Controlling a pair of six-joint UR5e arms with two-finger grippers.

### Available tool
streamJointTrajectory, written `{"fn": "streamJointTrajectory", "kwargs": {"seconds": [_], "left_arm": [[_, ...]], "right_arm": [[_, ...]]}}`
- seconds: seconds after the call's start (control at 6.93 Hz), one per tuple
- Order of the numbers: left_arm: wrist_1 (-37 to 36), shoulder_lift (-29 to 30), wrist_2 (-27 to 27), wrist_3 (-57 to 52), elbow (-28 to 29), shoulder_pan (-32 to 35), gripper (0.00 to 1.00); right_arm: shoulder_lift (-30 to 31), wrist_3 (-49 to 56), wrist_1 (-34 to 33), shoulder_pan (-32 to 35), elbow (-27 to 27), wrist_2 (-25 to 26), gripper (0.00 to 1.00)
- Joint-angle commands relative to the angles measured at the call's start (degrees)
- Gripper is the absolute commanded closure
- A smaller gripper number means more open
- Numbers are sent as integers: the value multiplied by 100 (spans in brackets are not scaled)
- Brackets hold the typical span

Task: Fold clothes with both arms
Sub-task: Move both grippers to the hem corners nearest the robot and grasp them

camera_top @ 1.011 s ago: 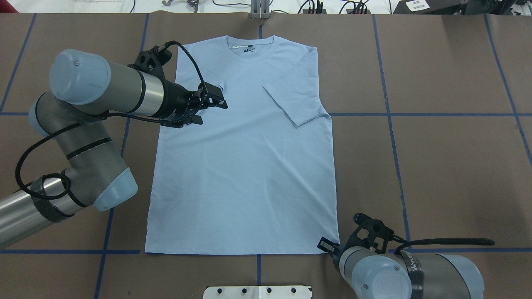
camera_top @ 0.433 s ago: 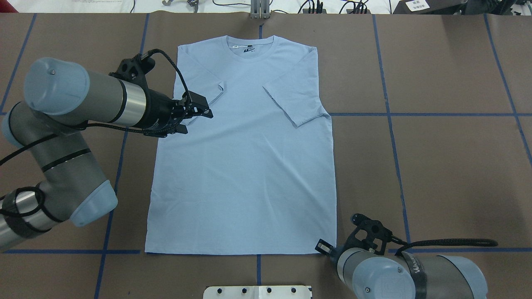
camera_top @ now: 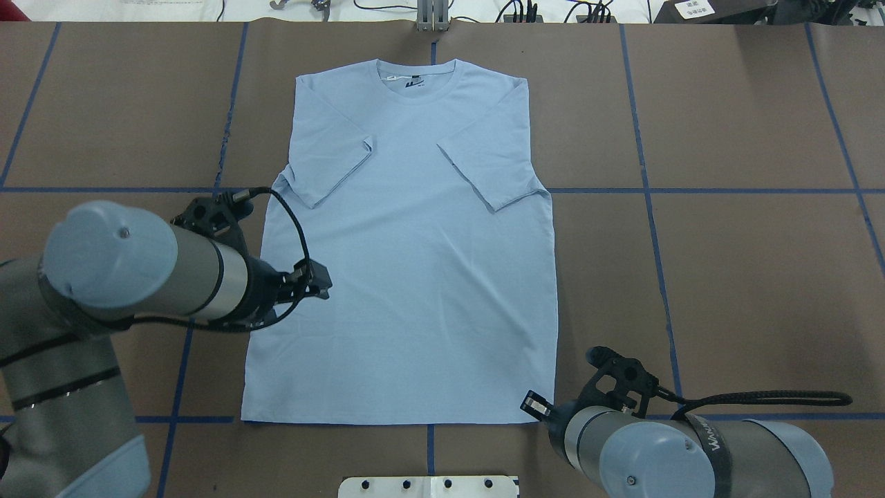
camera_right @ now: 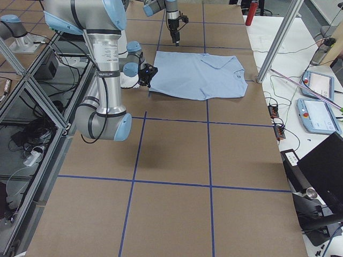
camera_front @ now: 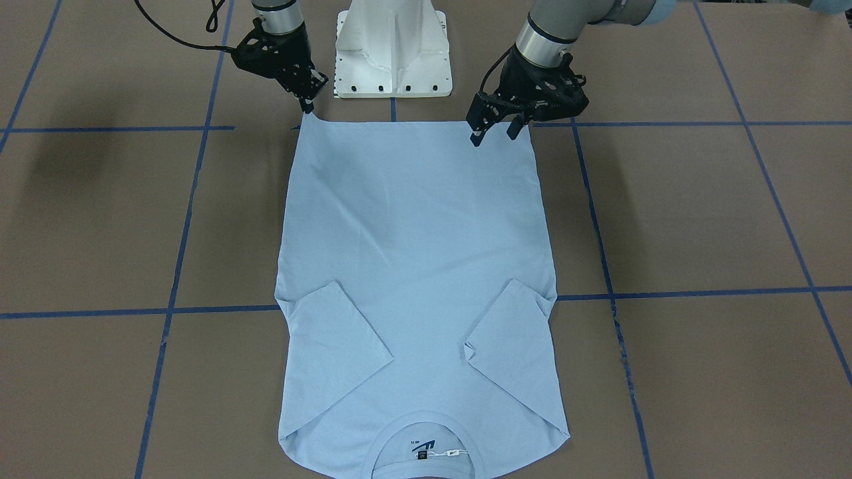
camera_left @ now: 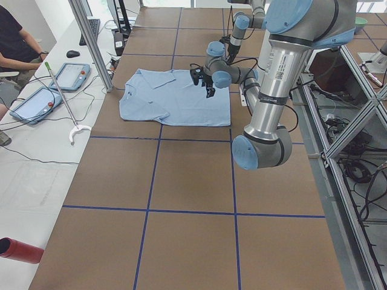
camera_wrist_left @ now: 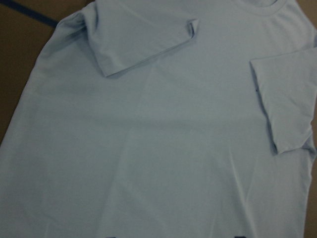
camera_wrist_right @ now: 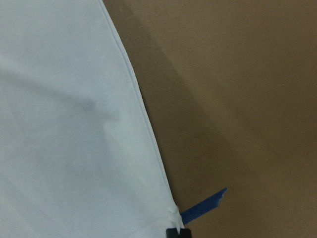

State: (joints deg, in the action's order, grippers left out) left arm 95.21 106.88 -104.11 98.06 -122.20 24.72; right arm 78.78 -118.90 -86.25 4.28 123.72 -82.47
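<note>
Sleeves folded in, the T-shirt (camera_top: 415,277) lies flat on the bench (camera_top: 726,277) — left gripper (camera_front: 494,132) open and empty over its near-left part, right gripper (camera_front: 307,103) at the near-right hem corner, grip unclear — the left likely needs to pinch a hem corner next.

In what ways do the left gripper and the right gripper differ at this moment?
The left gripper is open; the right gripper is shut. The left one hangs above the T-shirt and holds nothing; the right one appears to pinch the shirt's hem corner. The left one is tilted; the right one points almost straight down. Both are black two-finger grippers.
</note>
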Motion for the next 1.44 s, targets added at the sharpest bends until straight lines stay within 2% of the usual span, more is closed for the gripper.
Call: {"fn": "streamJointTrajectory", "kwargs": {"seconds": [0.0, 0.43, 0.87, 1.3], "left_arm": [[-319, -692, 774, 825, -269, -1148, 22], [-310, -932, 831, 1224, 117, -1538, 31], [-310, -923, 831, 1198, 197, -1540, 40], [-328, -915, 1033, 1172, 215, -1540, 41]], "right_arm": [[-3, 7, -6, 64, 3, -6, 100], [50, 7, 3, 47, -50, 30, 100], [59, -2, -6, 47, -59, 30, 100], [68, -2, -32, 47, -59, 38, 100]]}}
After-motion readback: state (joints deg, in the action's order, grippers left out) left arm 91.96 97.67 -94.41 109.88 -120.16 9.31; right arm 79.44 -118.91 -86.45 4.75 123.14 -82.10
